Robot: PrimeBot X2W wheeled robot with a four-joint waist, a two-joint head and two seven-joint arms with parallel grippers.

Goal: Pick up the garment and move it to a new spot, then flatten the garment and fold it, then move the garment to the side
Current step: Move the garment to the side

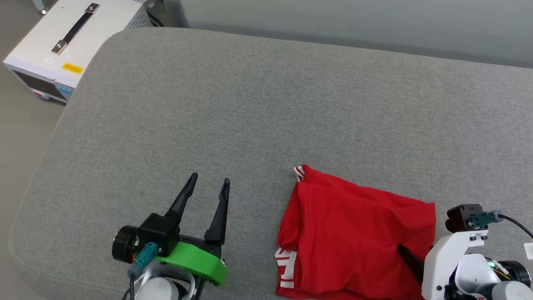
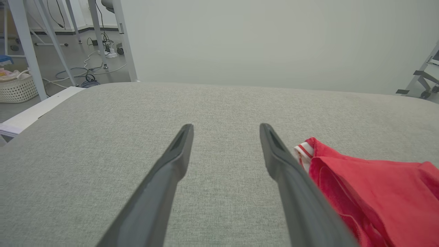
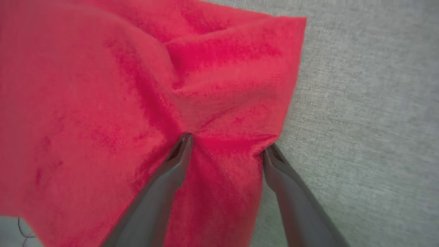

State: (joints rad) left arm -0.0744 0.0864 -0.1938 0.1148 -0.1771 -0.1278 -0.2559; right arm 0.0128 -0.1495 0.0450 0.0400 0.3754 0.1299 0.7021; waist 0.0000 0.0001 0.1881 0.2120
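Right now I see the garment lying folded into a rumpled red rectangle on the near right part of the grey cushion, its red-and-white striped trim peeking out at the far-left corner and the near-left edge. My right gripper is spread wide at the garment's right edge, one finger pressed onto the red cloth and the other at the border, with a ridge of fabric between them. My left gripper is also spread wide over bare cushion, left of the garment and apart from it.
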